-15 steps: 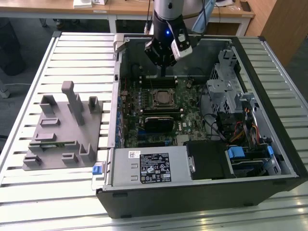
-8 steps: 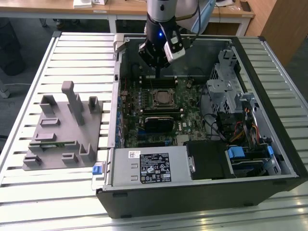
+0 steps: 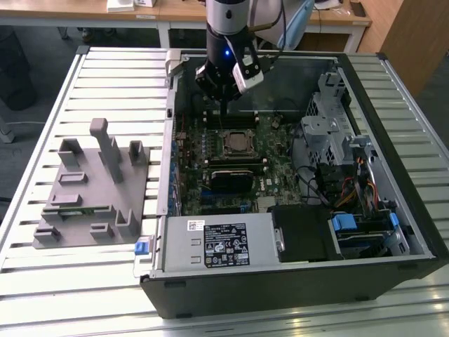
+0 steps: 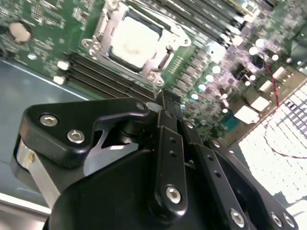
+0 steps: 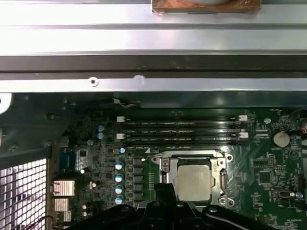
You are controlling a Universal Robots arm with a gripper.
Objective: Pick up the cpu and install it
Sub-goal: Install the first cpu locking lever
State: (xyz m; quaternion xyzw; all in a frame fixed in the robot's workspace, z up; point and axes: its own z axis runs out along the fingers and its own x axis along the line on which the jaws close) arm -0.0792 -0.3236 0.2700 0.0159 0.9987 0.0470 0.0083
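Already cpu [image 5: 194, 182] in socket — gripper [image 3: 223, 105] above

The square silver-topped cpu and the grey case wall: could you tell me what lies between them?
Black memory slots lie between cpu and wall in the first wrist view.

A slatted metal table [image 3: 105, 70] carries an open computer case [image 3: 295, 281] and a grey fixture block [image 3: 91, 189].

I see the computer case [image 3: 295, 274] lying open on the table [image 3: 42, 274], the motherboard [image 3: 231, 165] inside it, the cpu [image 3: 235, 142] in its socket, the gripper [image 3: 223, 105] above the memory slots [image 5: 180, 132] just behind, the parts holder [image 3: 91, 186] on the exterior view's left of the case.
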